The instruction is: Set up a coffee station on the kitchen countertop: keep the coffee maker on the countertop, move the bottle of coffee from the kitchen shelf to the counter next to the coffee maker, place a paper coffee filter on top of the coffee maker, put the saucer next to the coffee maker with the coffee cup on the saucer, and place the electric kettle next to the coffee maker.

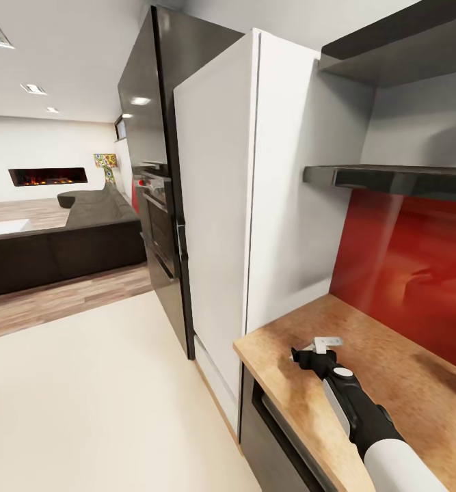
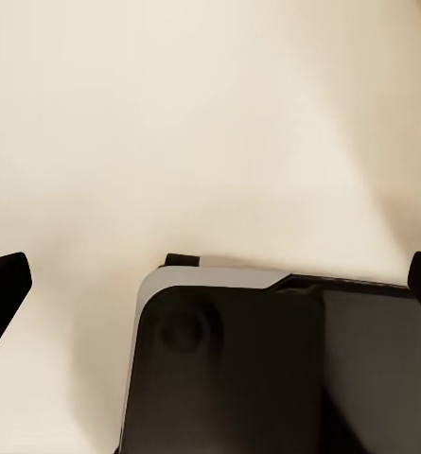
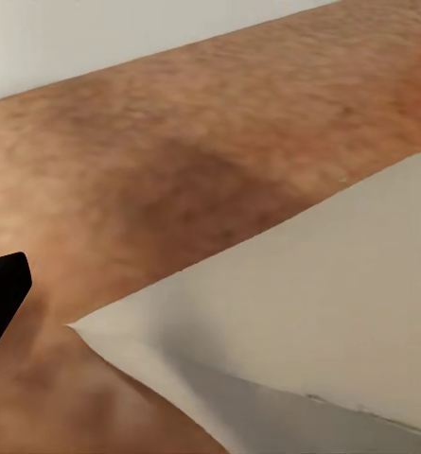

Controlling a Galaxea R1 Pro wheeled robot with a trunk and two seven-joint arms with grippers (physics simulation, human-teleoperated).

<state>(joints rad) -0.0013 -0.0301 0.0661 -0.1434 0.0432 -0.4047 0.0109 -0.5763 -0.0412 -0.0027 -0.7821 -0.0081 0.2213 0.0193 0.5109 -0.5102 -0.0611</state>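
Above the brown wooden countertop (image 1: 405, 383), the right gripper (image 1: 314, 352) has a white paper coffee filter (image 3: 305, 331) between its open fingers. The coffee maker is unseen, so the robot should carry the filter level, without crushing it. The left gripper's (image 2: 210, 274) fingers stand apart, empty.

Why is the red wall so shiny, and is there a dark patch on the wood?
Head view: the glossy red backsplash mirrors pale streaks of light. Right wrist view: a soft dark shadow lies on the wooden countertop beside the paper coffee filter.
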